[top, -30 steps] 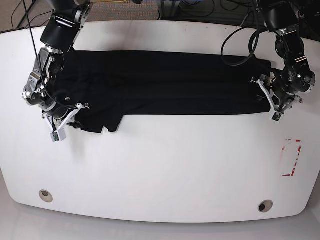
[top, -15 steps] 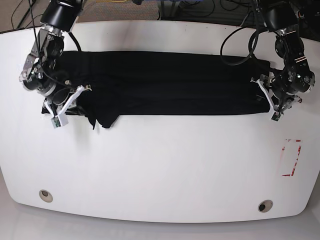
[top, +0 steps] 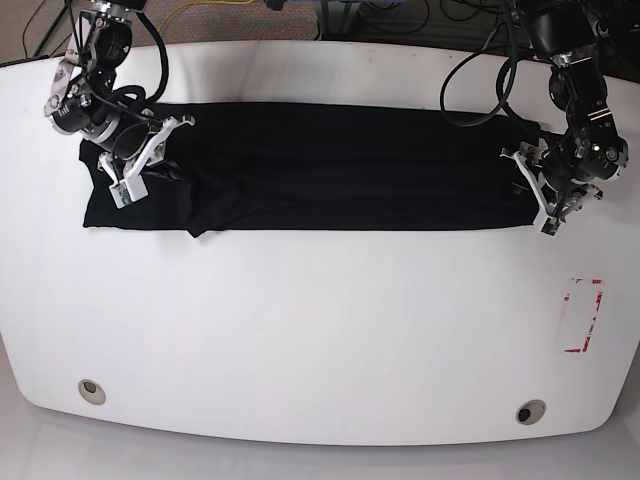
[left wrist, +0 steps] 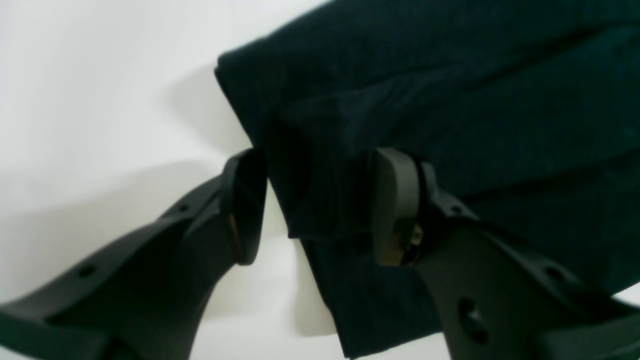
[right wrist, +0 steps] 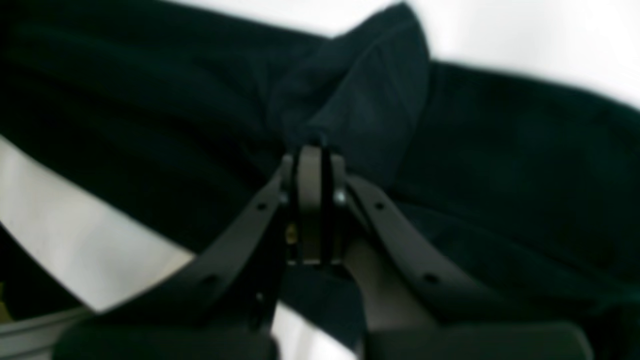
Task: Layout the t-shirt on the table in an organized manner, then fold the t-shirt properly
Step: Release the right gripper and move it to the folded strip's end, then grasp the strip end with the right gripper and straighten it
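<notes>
Base view shows the t-shirt as a long band across the far half of the table. My right gripper pinches a sleeve fold; left gripper stands spread around the hem. I judge the lengthwise folding is under way; next I must lay this flap flat.

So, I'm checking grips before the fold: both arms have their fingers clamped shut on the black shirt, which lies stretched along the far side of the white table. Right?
Not quite. Only the right gripper is clamped on the shirt. In the left wrist view, the left gripper's fingers stand apart around the shirt's edge. The rest holds.
</notes>
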Controlling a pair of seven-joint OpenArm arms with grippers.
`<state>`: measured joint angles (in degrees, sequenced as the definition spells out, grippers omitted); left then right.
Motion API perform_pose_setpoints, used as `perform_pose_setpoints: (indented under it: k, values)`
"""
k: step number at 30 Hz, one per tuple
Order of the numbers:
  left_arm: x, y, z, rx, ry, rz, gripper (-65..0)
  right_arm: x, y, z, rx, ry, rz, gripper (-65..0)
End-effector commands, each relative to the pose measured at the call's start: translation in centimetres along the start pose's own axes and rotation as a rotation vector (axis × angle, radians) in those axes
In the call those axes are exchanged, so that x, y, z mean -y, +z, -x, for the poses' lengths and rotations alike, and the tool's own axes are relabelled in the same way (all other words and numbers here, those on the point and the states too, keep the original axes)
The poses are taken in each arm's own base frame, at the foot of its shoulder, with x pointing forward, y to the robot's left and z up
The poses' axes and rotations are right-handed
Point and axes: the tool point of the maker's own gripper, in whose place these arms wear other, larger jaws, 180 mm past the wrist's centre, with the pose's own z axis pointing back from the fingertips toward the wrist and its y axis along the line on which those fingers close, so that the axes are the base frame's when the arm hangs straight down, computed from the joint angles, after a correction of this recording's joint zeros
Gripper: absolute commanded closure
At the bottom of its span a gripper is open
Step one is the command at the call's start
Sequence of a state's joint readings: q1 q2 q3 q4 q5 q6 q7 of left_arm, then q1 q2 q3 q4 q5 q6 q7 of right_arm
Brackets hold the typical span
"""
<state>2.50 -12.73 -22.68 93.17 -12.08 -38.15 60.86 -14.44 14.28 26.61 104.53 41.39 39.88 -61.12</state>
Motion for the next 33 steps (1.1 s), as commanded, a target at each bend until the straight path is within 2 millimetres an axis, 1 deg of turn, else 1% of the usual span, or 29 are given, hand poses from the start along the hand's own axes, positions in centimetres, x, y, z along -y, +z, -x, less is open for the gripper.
perform_pose_setpoints:
  k: [1,7,12,20,22,24,25,26,29,31,33]
  values:
    - [-0.7,0.6,-1.4,0.043,-0.007,-0.018,-31.2,0.0,0.6,-0.5,0.024,0.013,-0.001,-1.4]
    - [-0.7,0.6,-1.3,0.041,-0.007,-0.017,-31.2,0.1,1.3,1.6,-0.033,0.011,0.005,-1.4]
    - [-0.7,0.6,-1.3,0.041,-0.007,-0.017,-31.2,0.1,1.6,2.8,-0.064,0.005,0.006,-1.4]
    - [-0.7,0.6,-1.3,0.041,-0.005,-0.018,-31.2,0.5,2.4,4.0,-0.109,0.015,0.015,-1.7]
    - [-0.7,0.6,-1.3,0.041,-0.005,-0.018,-31.2,0.5,2.4,4.2,-0.113,0.014,0.015,-4.4]
    - [-0.7,0.6,-1.3,0.041,-0.005,-0.018,-31.2,0.5,2.5,4.1,-0.112,0.013,0.015,-14.0]
    - [-0.7,0.6,-1.3,0.041,-0.005,-0.018,-31.2,0.5,2.5,4.1,-0.112,0.013,0.015,-17.4]
    - [-0.7,0.6,-1.3,0.041,-0.005,-0.018,-31.2,0.6,2.6,4.0,-0.107,0.012,0.018,-23.9]
    - [-0.7,0.6,-1.3,0.041,-0.005,-0.018,-31.2,0.4,2.8,3.4,-0.093,0.034,0.021,-38.5]
    - [-0.7,0.6,-1.3,0.041,-0.005,-0.018,-31.2,-0.1,2.9,2.6,-0.075,0.058,0.021,-46.5]
    - [-0.7,0.6,-1.3,0.041,-0.005,-0.018,-31.2,-0.5,3.2,1.8,-0.057,0.084,0.021,-50.4]
